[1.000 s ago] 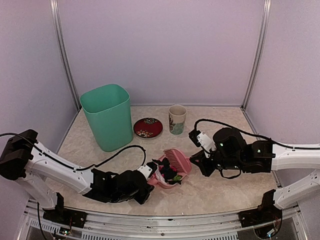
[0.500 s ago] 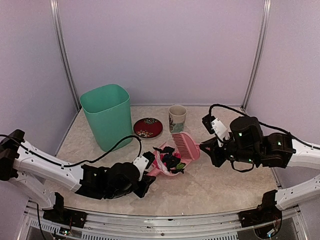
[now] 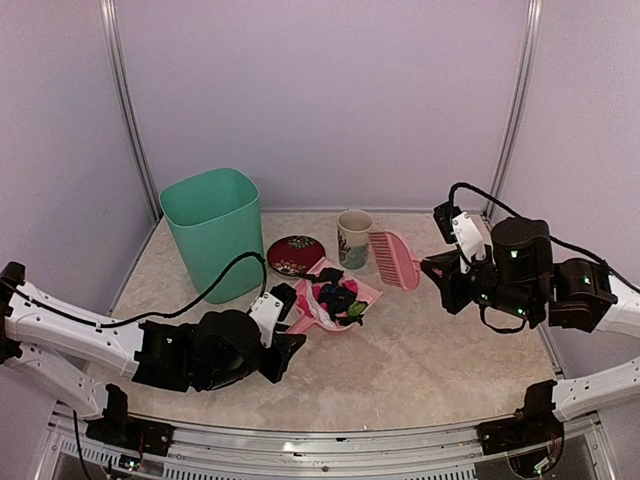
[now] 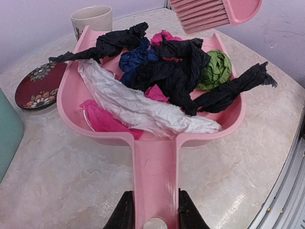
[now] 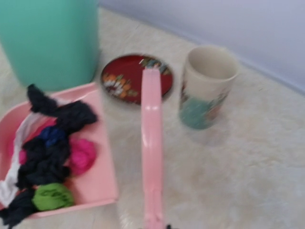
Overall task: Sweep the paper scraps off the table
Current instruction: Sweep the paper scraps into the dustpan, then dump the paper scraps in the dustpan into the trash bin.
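Left gripper [image 4: 156, 211] around handle of pink dustpan [image 4: 155, 162]

Setting: a robot test cell in a lab. Evidence: plain lilac panels [image 3: 320, 100] close off the back and both sides, joined by bare metal posts [image 3: 128, 110]. The beige mottled desk [image 3: 440, 370] has a metal front rail [image 3: 330, 438]. Two white-and-black arms, left arm [image 3: 80, 335] and right arm [image 3: 610, 300], are mounted at it, and a black cable [image 3: 215, 285] loops loose. Household props stand in this bare enclosure: green bin [image 3: 213, 232], red plate [image 3: 296, 254], cup [image 3: 353, 238], pink dustpan [image 4: 155, 162], pink brush [image 3: 395, 258].
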